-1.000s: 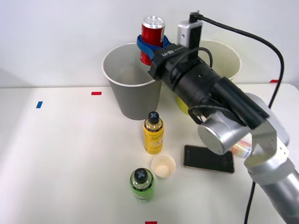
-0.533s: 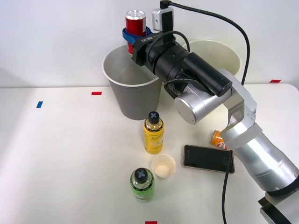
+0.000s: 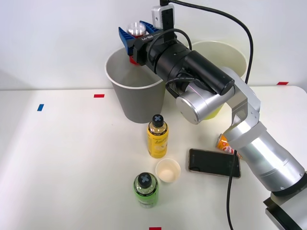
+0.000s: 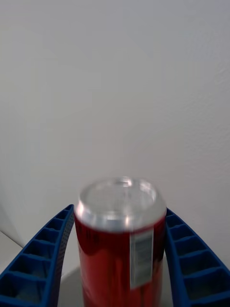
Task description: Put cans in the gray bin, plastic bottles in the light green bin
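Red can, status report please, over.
Right gripper open over gray bin, fingers spread beside the red can. Can blurred between them, apparently released. Nothing blocking the bin mouth.

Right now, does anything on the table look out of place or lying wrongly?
Yes. The orange-and-white metal can lies on its side beside the silver arm, while both stubby bottles stand upright. A black smartphone and a small cream paper cup also sit among the items, though neither is a can or a bottle.
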You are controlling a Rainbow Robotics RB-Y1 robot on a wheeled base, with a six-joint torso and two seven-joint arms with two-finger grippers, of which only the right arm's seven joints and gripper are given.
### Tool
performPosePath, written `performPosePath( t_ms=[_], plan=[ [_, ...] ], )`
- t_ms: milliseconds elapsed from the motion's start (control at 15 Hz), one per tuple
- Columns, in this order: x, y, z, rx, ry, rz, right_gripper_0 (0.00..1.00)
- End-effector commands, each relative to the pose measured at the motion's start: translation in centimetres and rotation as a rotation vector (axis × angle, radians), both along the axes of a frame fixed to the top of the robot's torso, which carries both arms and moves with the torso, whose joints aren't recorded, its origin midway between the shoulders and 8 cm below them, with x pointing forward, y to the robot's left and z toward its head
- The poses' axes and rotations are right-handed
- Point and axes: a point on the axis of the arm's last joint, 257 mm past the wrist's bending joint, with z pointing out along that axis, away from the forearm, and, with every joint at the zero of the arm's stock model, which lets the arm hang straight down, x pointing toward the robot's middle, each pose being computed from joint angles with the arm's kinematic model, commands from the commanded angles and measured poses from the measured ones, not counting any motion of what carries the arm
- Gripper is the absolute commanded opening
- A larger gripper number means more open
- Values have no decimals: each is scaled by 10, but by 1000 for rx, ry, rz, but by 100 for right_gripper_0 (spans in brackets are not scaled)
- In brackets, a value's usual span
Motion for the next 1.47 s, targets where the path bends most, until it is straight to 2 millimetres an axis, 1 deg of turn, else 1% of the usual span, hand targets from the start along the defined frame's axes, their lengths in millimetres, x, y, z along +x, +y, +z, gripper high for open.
performPosePath(
  t_ms=[67,267,467,533,600,667,733,867,933,1067,1133,1267,1400,1467],
  plan=[
    [-8,-3,-5,-18,-54,20,100],
    [-36,-26,-17,-13,-114,43,100],
    [-89,-54,-27,-16,-133,62,100],
    [-109,-78,-36,-12,-130,40,100],
    [-125,-97,-37,-6,-135,17,100],
    [-141,-117,-41,1,-123,-12,100],
    [-161,-142,-45,-4,-117,-55,100],
    [-187,-178,-50,-4,-94,-128,100],
    [-200,-199,-57,9,-76,-177,100],
    [-211,-225,-74,45,-47,-250,100],
    [-215,-243,-85,65,-19,-309,100],
    [-222,-272,-106,95,41,-407,100],
    [-228,-290,-119,119,81,-472,100],
    [-233,-303,-128,135,109,-516,100]
  ],
)
